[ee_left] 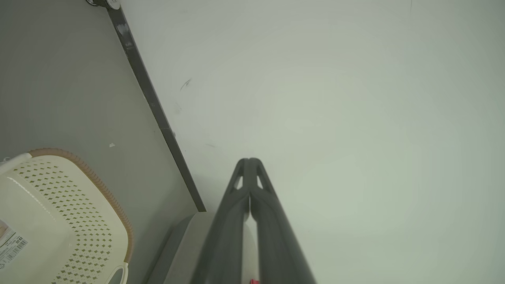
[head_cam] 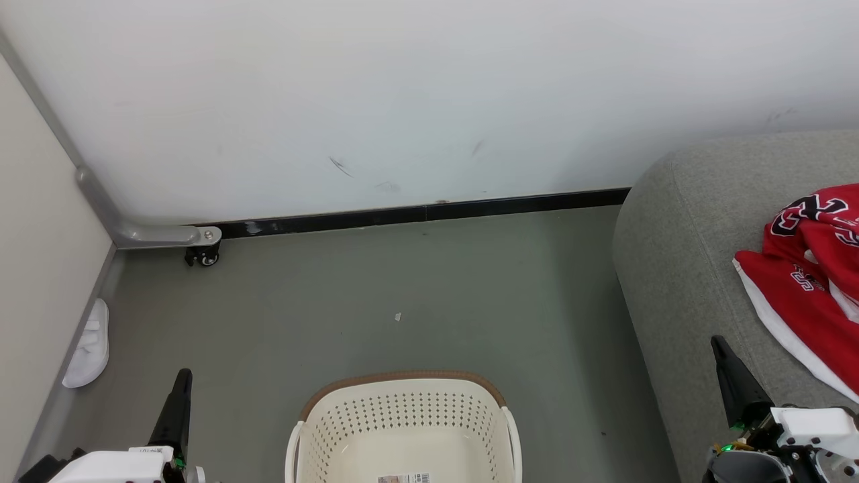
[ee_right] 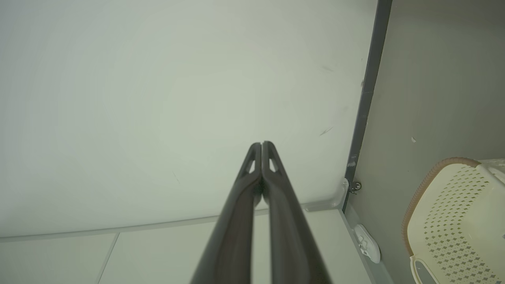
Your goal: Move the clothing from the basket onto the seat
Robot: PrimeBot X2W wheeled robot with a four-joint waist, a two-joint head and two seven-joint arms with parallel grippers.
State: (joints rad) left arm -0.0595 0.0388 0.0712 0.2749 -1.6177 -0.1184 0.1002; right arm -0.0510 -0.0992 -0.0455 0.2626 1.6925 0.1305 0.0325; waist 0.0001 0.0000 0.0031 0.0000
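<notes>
L gripper [head_cam: 180, 392]: low left in head view, over the floor just left of the basket [head_cam: 402, 378], not touching it. On the wrist cam I see the fingers [ee_left: 232, 217] pressed together w/ nothing betw them, tips aimed at the wall.
R gripper [head_cam: 728, 367]: low right in head view, seen against the seat's near part, tip pointing away from me. Fingers [ee_right: 242, 209] pressed together, nothing pinched. It's clear of the red cloth.
Basket: bottom centre, upright on the floor, near half cut off by frame. Brown rim on the far side, perforated wall below it. I see bare bottom and a barcode sticker [head_cam: 402, 478].
Seat [head_cam: 678, 255]: right of the basket, well apart from it, rounded corner toward the wall.
Clothing [head_cam: 812, 288]: on the seat at the right edge of head view, part cut off. Crumpled red heap, long axis approx near-to-far. Lettered end lies farther, toward the wall. White-trimmed edge runs diagonally, facing the seat's left side.
Floor [head_cam: 402, 288]: grey-green, w/ a small pale scrap [head_cam: 398, 316] beyond the basket.
Slipper [head_cam: 88, 345]: white, at the left wall's foot.
Caster [head_cam: 203, 256]: far left corner, under a grey metal foot.
Skirting [head_cam: 429, 213]: black strip along the far wall.
Wall [head_cam: 402, 100]: white, a few dark scuffs.
</notes>
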